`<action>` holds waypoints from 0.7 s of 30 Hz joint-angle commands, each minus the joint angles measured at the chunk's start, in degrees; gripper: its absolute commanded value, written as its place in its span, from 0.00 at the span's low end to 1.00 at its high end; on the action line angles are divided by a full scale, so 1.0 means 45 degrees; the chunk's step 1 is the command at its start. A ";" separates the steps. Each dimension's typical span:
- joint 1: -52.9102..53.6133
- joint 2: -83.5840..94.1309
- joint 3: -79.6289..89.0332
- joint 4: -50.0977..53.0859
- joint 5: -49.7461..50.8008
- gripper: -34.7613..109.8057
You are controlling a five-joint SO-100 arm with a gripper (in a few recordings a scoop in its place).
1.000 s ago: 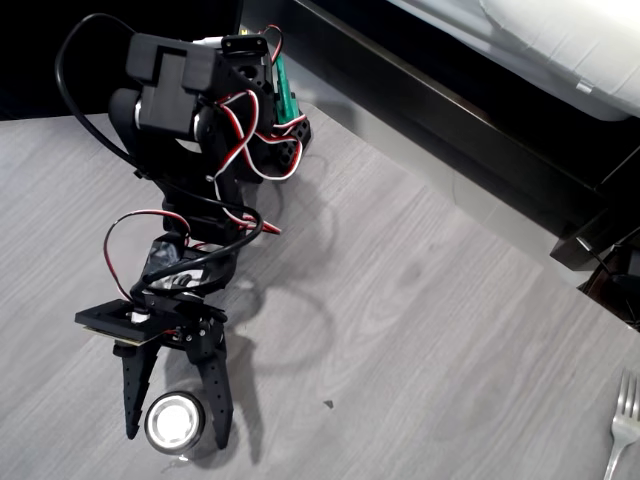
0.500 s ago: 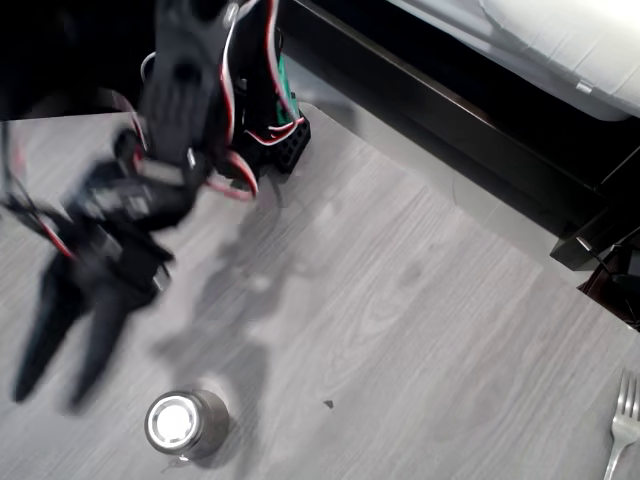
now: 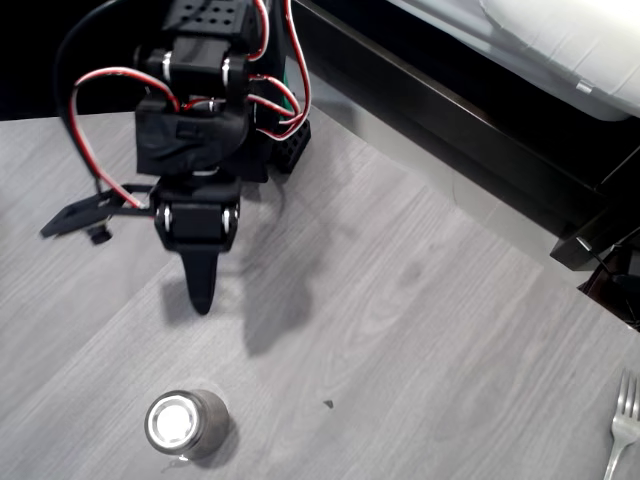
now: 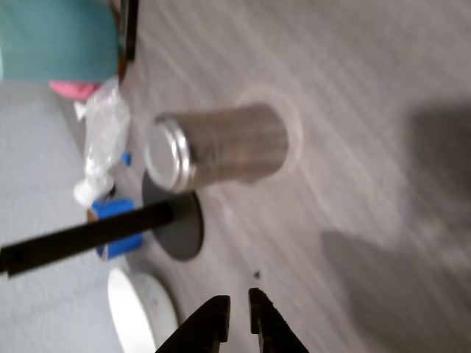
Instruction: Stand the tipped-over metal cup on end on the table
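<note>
The metal cup [image 3: 185,424] stands upright on the table [image 3: 420,330] near the front edge in the overhead view, its top a bright shiny circle. Nothing touches it. My gripper [image 3: 203,298] hangs well behind the cup, pulled back toward the arm's base, with its dark fingers pointing at the cup and pressed together. The wrist view lies on its side. There the cup [image 4: 221,151] stands on the grey table [image 4: 368,88] ahead of my gripper [image 4: 238,305], whose fingertips [image 4: 213,312] sit almost together with nothing between them.
A silver fork [image 3: 622,425] lies at the table's right front corner. A black ledge [image 3: 450,110] runs along the far edge. A small dark speck [image 3: 327,404] marks the table right of the cup. On the table near its edge are a plastic bag [image 4: 103,140] and a white dish [image 4: 140,309].
One second ago my open fingers stood on both sides of the upright cup. Since then the gripper has lifted off, swung back toward the base and shut. The cup has not moved.
</note>
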State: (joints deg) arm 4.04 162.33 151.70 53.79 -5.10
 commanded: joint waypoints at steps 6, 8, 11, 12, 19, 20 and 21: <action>-0.0098 0.5996 0.3516 0.1328 0.0254 0.24; 0.0020 0.6055 0.3867 0.1348 0.0234 0.24; 0.0039 0.6055 0.4316 0.1270 0.0039 0.24; 0.0039 0.6055 0.4492 0.1230 0.0000 0.24; 0.0391 0.6055 0.4883 0.1445 -0.0117 0.24; 0.0391 0.6055 0.4883 0.1641 -0.0117 0.24; 0.0371 0.6055 0.4883 0.1855 -0.0117 0.24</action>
State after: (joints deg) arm 5.36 187.91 173.94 60.64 -5.19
